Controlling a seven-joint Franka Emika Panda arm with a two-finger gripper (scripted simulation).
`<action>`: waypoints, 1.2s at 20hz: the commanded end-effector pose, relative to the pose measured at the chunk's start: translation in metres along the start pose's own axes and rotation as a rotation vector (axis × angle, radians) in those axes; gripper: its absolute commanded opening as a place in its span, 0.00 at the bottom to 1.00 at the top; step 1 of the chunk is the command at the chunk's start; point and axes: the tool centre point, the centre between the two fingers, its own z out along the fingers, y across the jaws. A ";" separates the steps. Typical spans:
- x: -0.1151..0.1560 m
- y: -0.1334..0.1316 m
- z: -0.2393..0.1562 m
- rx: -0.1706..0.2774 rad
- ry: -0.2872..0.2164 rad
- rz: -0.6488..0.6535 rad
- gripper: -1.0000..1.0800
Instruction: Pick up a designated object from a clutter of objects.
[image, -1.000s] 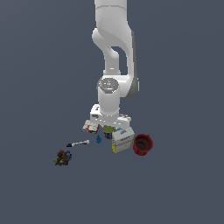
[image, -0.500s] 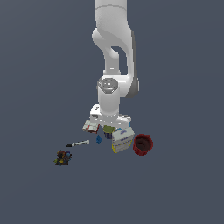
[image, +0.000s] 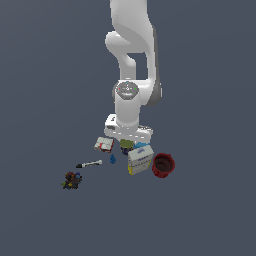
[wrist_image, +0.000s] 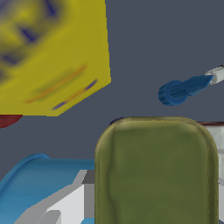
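- Lettering: none legible; the yellow face of the white-and-yellow box (wrist_image: 52, 52) carries blurred dark blue and orange marks in the wrist view, too smeared to read.
- Comparison with the two earlier exterior pictures: arm (image: 131, 75) and can have shifted a little; all other items stand as they did.
- Designated object: the olive-and-navy can (image: 125, 146) is held in the claw, being lifted off the grey floor, directly below the arm's wrist body, between the white-red box (image: 104, 144) on the exterior view's left and the light-blue box (image: 141, 146) on its right.
- In the wrist view the can's olive top (wrist_image: 155, 170) fills the near field, very close under the camera.
- Claw: its fingers are hidden behind the wrist body in the exterior view and show only in part in the wrist view; it is clamped on the can.
- White-and-yellow box lies just in front of the can; red bowl (image: 163, 165) sits just beside that box.
- Tiny blue piece (image: 112, 159), black-white marker (image: 88, 164) and dark multicoloured clump (image: 72, 180) trail off toward the exterior view's left.
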 end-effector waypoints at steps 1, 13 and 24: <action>-0.003 -0.005 -0.014 0.001 0.004 -0.001 0.00; -0.037 -0.038 -0.109 -0.002 -0.001 -0.002 0.00; -0.072 -0.075 -0.213 -0.003 -0.007 -0.003 0.00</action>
